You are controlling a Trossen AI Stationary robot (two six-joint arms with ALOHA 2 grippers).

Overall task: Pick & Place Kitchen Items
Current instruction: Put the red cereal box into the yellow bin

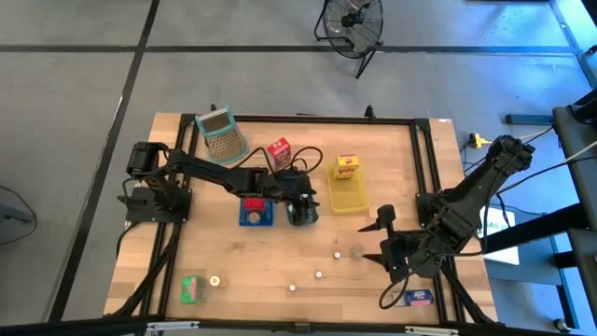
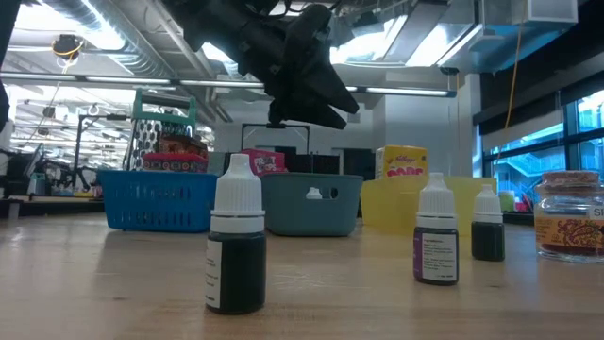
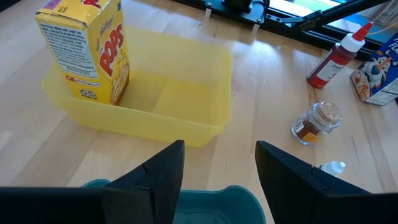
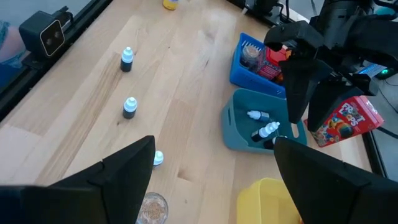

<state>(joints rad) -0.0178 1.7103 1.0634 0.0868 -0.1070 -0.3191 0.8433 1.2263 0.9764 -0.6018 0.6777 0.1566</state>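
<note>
— How many dropper bottles are loose on the table (image 1: 233, 308)?
— Three white-capped ones (image 1: 318, 275) at 6 o'clock, plus three lying in the grey-blue tray (image 4: 239, 127) at centre.
— And cartons?
— Four: red (image 1: 279, 150), yellow (image 1: 347, 166) in the yellow tray (image 1: 350, 198), green (image 1: 193, 289), blue (image 1: 419, 298).
— The grippers?
— Left gripper (image 3: 219, 171) hangs over the grey-blue tray, jaws parted, empty. Right gripper (image 4: 211, 180) at 4 o'clock, spread wide, empty.
</note>
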